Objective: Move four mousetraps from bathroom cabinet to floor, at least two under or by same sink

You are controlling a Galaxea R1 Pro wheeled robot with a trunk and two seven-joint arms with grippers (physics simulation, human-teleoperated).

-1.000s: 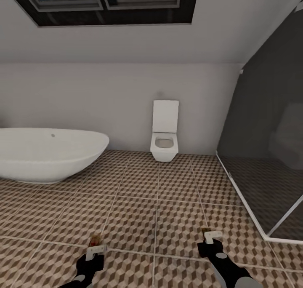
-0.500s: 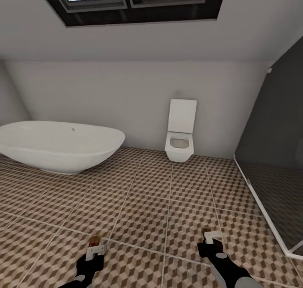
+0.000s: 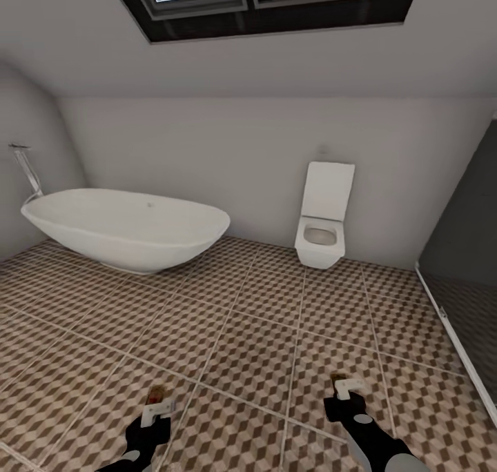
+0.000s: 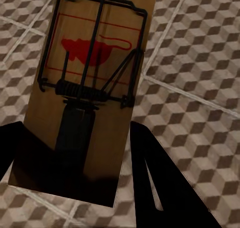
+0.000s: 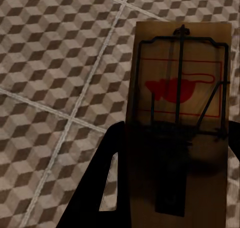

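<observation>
So the left gripper (image 3: 156, 404) has its fingers clamped on a mousetrap (image 4: 92, 83), near end lost in shadow. Right gripper (image 3: 344, 386), same deal, second mousetrap (image 5: 180, 118), partly cut off. Both hang over the bathroom floor (image 3: 241, 348); tiny in the head view.

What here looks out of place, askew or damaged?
Nothing stands out. Each gripper, left and right, carries an intact mousetrap above the patterned floor. The bathtub and toilet stand normally.
</observation>
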